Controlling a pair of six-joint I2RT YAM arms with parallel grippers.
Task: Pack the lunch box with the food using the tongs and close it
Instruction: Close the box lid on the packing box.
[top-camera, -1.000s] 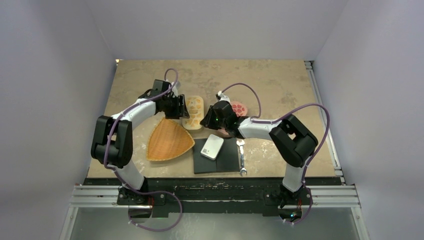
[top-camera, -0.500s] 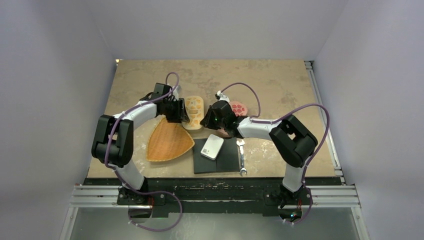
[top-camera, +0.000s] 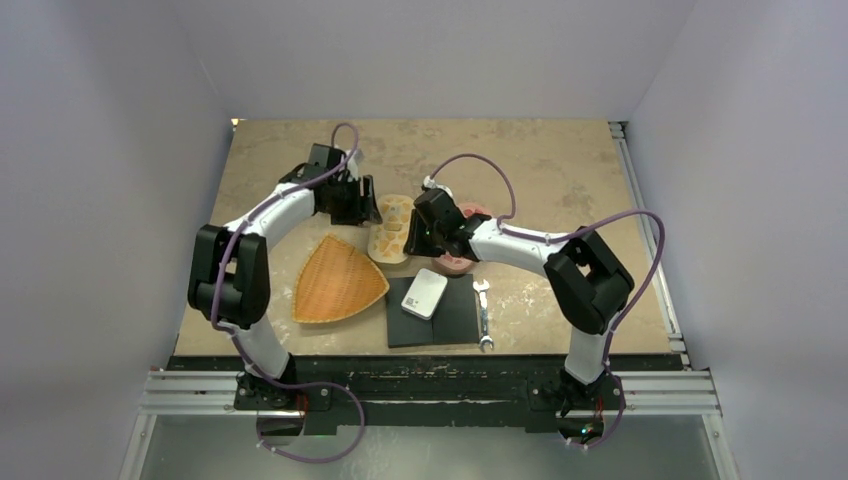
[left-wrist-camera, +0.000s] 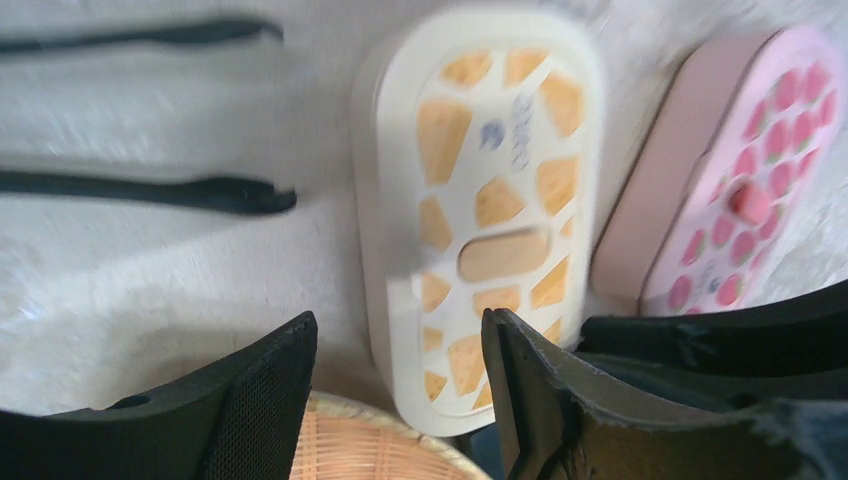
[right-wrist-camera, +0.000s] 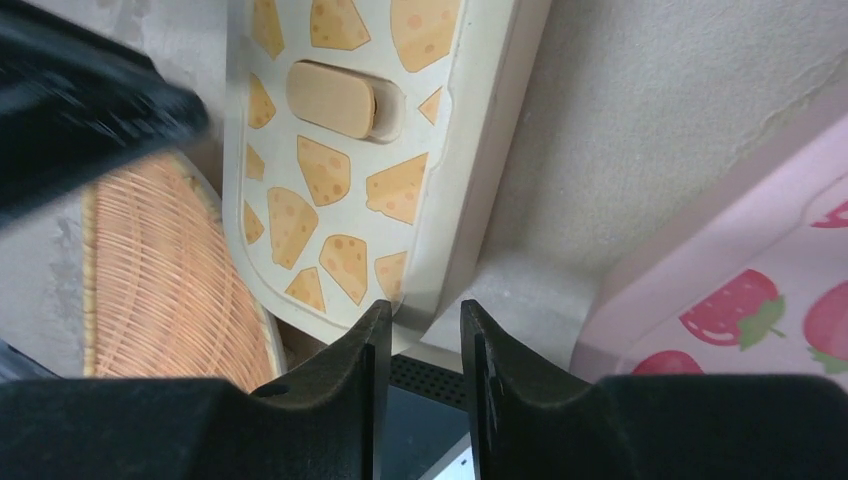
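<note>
Wicker on my far left: the basket (top-camera: 335, 280) sits low on the worktop (top-camera: 560, 170), and I can't see any food in it. No loose food in any view, actually.

Over to the left fingers (left-wrist-camera: 260, 400). They're spread wide with nothing between them, hovering by the near end of the cheese box (left-wrist-camera: 480, 200).

The tongs (left-wrist-camera: 170, 190) lie flat on the worktop just left of that box, two thin dark arms splayed apart, tips towards the box. The left wrist view is blurred, so I can't see the hinge end. I'd expect them to be light, stiff and springy, and slick metal lying this flat gives me little to get under. My pick would be to grip across both arms partway along, away from the black tips, so that a squeeze works them.

The cheese box has its lid on, with a tan tab in the middle. Hard smooth plastic, I reckon, and light, so it'll skate if nudged. It wants bracing at a long side.

Now the right fingers (right-wrist-camera: 350, 400). Only a narrow gap here, right over the box's near corner, and I can't make out anything clamped.

Further right, the pink box (left-wrist-camera: 740, 170) lies just beside the cheese box, lid on too. The wrench (top-camera: 484, 318) sits nearer me, well apart.
</note>
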